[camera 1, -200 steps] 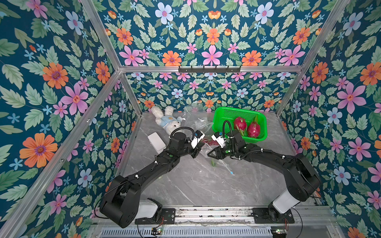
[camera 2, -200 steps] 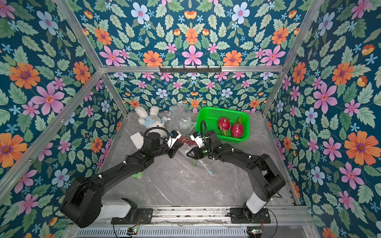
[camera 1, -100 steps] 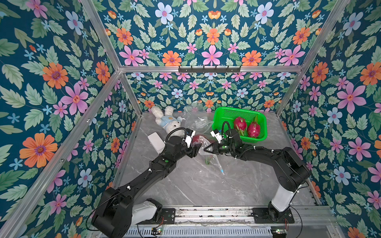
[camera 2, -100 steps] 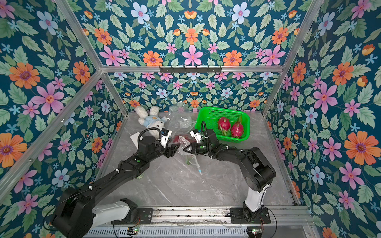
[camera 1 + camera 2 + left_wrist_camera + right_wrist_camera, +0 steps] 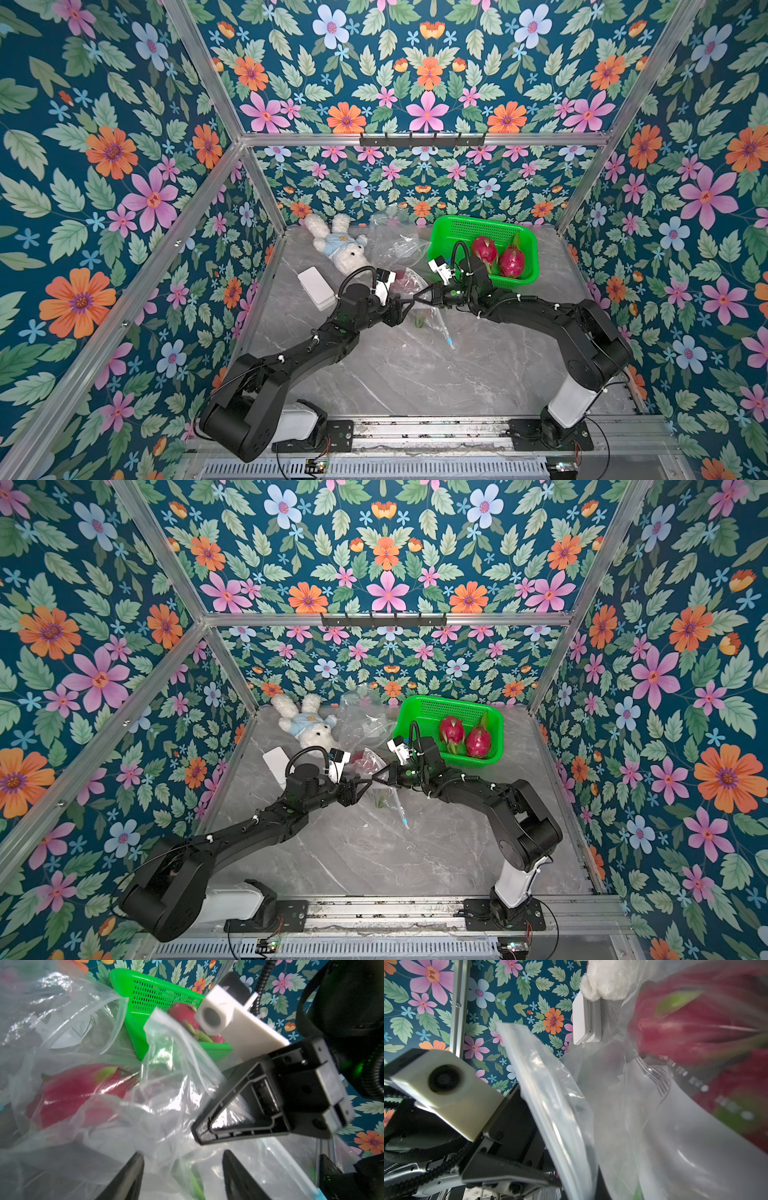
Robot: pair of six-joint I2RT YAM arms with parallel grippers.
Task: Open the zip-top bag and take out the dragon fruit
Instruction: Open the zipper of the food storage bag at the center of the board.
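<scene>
Two dragon fruit lie in the green basket; another sits inside the zip-top bag; right gripper pinches the bag's film; left gripper stands part-open, gripping nothing.

The zip-top bag just beside the green basket is thin clear plastic film, glossy and creased, with bright glints along its folds. The basket itself is shiny moulded plastic with perforated walls. The two dragon fruit in the basket have smooth, waxy-looking magenta skin. Beyond the bag from the basket, the plush toy is fluffy white pile with a pale blue cloth top. The white box near it is smooth matt plastic. The table under the basket is a smooth grey marble-look surface with a soft sheen. The right gripper, near the basket, is matt black plastic.
</scene>
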